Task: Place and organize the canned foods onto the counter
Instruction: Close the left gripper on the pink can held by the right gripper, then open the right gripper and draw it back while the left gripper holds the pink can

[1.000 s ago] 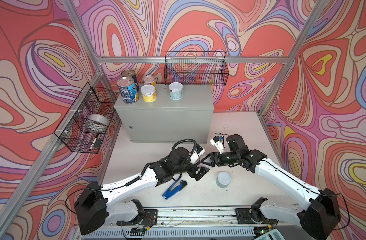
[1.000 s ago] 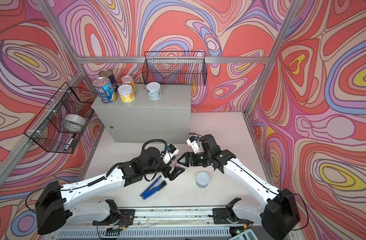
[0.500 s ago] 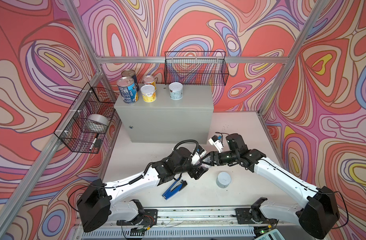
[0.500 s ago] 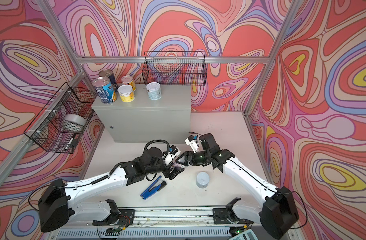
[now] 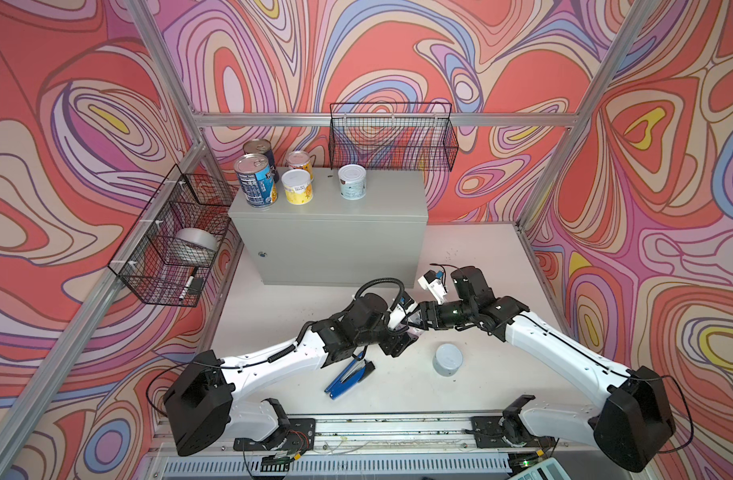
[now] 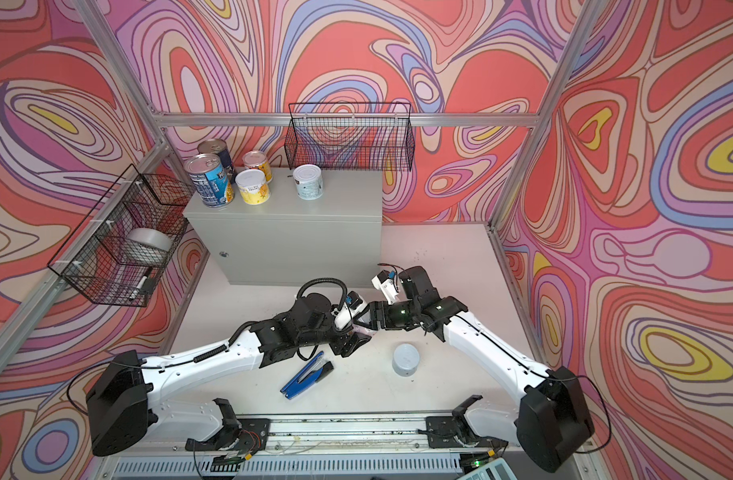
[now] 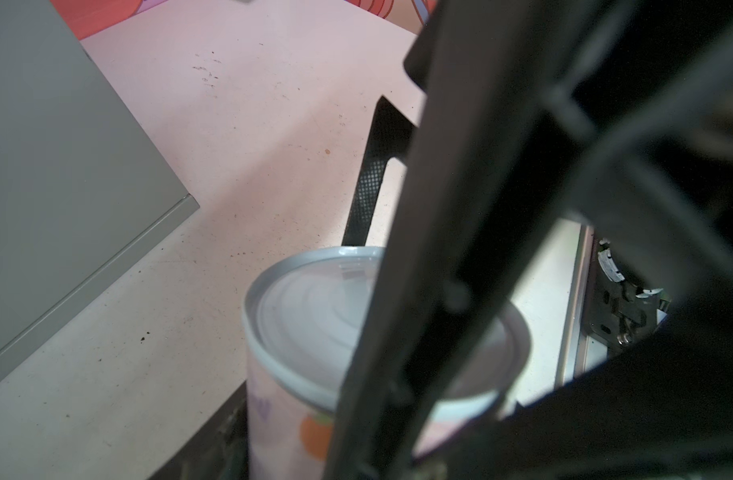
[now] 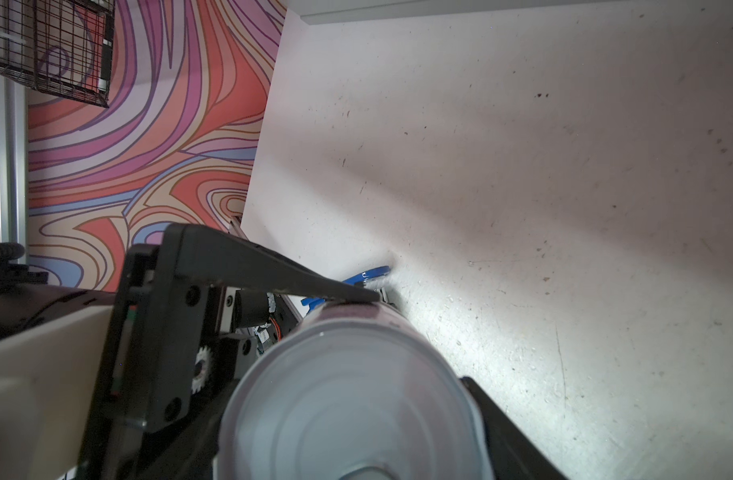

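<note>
A short white-lidded can with a pink label [image 5: 416, 331] [image 6: 363, 330] hangs above the table between both arms. My right gripper [image 5: 419, 322] [image 8: 356, 419] is shut on it, and the lid [image 8: 348, 399] fills the lower middle of that wrist view. My left gripper [image 5: 402, 332] [image 7: 335, 436] is closed on the same can [image 7: 311, 316], one finger [image 8: 273, 270] lying on its side. Several cans stand at the left of the grey counter [image 5: 381, 199] [image 6: 340, 195]: a tall blue one [image 5: 256, 180], a yellow one [image 5: 297, 187], a pale one [image 5: 352, 181]. A grey can [image 5: 448, 359] [image 6: 405, 359] stands on the table.
A blue stapler [image 5: 348, 374] lies on the table under my left forearm. One black wire basket [image 5: 392, 137] hangs behind the counter. Another basket [image 5: 165, 257] on the left wall holds a silver tape roll [image 5: 196, 245]. Patterned walls enclose the table.
My left gripper has closed its jaws onto the pink can that my right gripper holds. Both arms have shifted only slightly.
</note>
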`<state>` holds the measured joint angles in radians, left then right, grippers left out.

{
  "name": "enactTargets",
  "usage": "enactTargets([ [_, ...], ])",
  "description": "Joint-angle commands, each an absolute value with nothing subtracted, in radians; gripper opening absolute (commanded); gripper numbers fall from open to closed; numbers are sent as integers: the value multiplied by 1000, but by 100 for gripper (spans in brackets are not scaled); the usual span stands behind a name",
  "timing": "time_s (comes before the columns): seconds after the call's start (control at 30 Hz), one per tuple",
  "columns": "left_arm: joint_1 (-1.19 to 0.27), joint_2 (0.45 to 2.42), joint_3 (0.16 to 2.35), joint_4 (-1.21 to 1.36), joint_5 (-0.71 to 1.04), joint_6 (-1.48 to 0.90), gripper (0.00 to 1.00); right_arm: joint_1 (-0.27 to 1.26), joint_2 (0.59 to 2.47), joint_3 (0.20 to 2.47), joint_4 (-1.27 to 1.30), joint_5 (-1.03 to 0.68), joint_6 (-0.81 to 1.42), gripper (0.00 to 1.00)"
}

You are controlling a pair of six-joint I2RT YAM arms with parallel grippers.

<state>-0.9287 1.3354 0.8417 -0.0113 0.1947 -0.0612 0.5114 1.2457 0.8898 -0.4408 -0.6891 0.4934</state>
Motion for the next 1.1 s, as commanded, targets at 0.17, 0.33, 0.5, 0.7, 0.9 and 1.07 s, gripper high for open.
enactTargets([
  [0.17, -931, 1338, 872, 29, 137, -84, 61, 525, 1242, 892, -362, -781, 506, 59],
  [0.33, -932, 1335, 875, 27, 140, -97, 57, 525, 1245, 886, -359, -782, 505, 59],
  [0.5, -932, 1335, 897, -1, 92, -146, 51, 525, 1238, 877, -362, -777, 506, 60],
  [0.7, -931, 1326, 911, -12, 85, -182, 45, 525, 1226, 871, -366, -759, 506, 68],
  [0.9, -932, 1299, 915, -18, 36, -210, 43, 525, 1210, 864, -371, -741, 502, 76],
  [1.07, -931, 1293, 890, 3, 3, -204, 44, 525, 1211, 854, -382, -719, 493, 81],
])
